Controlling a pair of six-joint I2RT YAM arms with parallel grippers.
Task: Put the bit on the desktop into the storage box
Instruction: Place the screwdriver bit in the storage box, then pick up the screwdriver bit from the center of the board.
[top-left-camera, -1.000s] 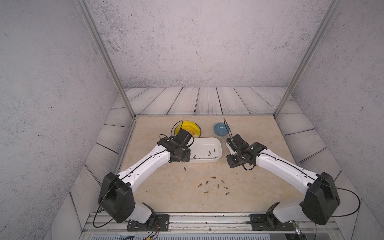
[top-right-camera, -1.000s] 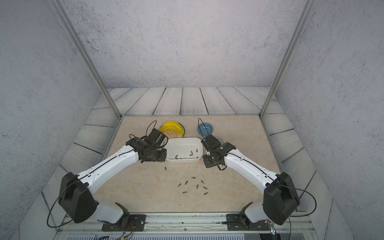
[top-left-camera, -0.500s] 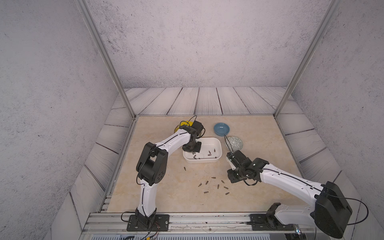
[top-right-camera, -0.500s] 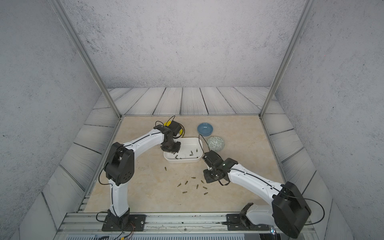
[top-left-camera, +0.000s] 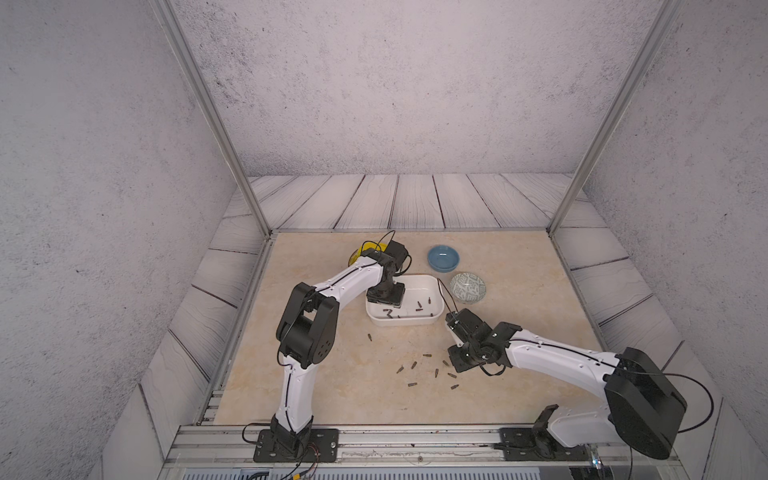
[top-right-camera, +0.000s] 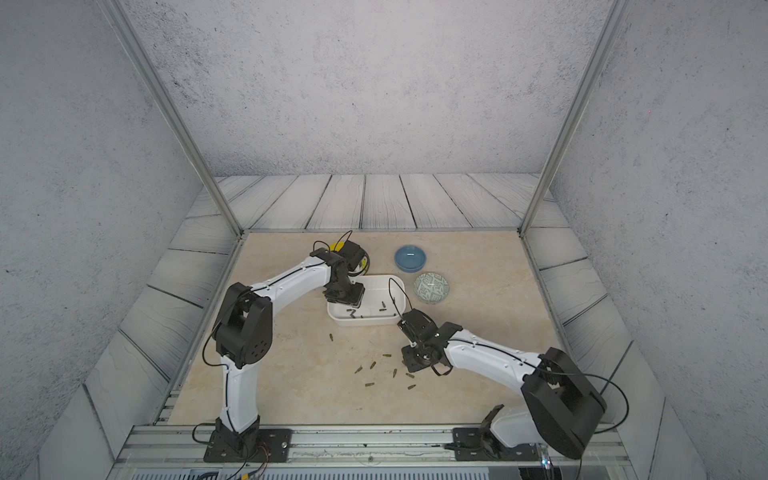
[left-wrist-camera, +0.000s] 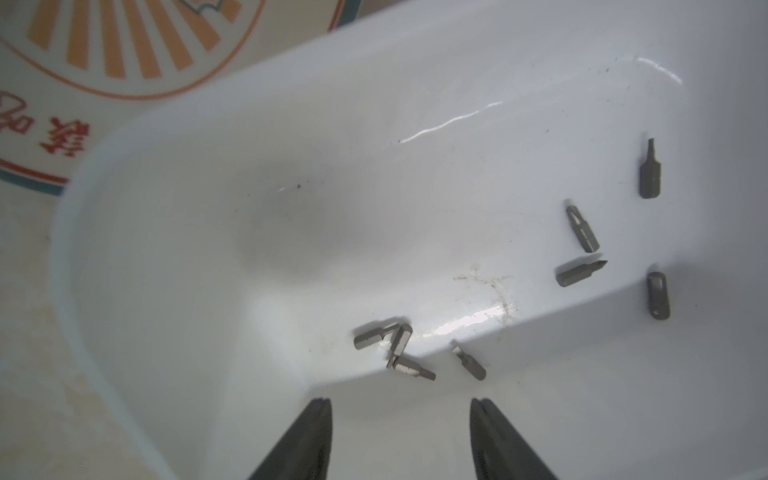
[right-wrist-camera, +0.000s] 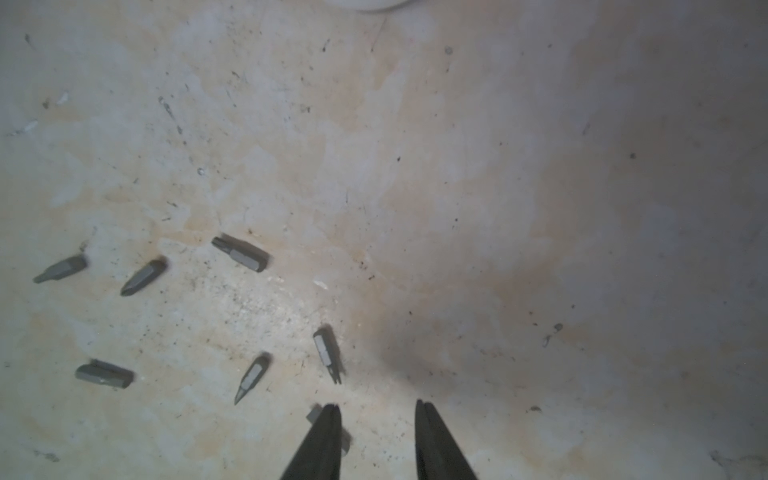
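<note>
My left gripper (left-wrist-camera: 401, 405) has just opened over the box (left-wrist-camera: 374, 166) (one more joins the boxed bits (left-wrist-camera: 583, 230)); my right gripper (right-wrist-camera: 378, 407), open and empty, hangs over the loose bits (right-wrist-camera: 245, 253) on the worktop (right-wrist-camera: 498, 208).

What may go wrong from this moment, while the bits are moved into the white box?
1. The right gripper hangs open over the desktop with one bit half hidden under a finger; closing there might flick it away instead of gripping it.
2. The left gripper is open over the storage box; if the right arm brings a bit now, the two may collide.
</note>
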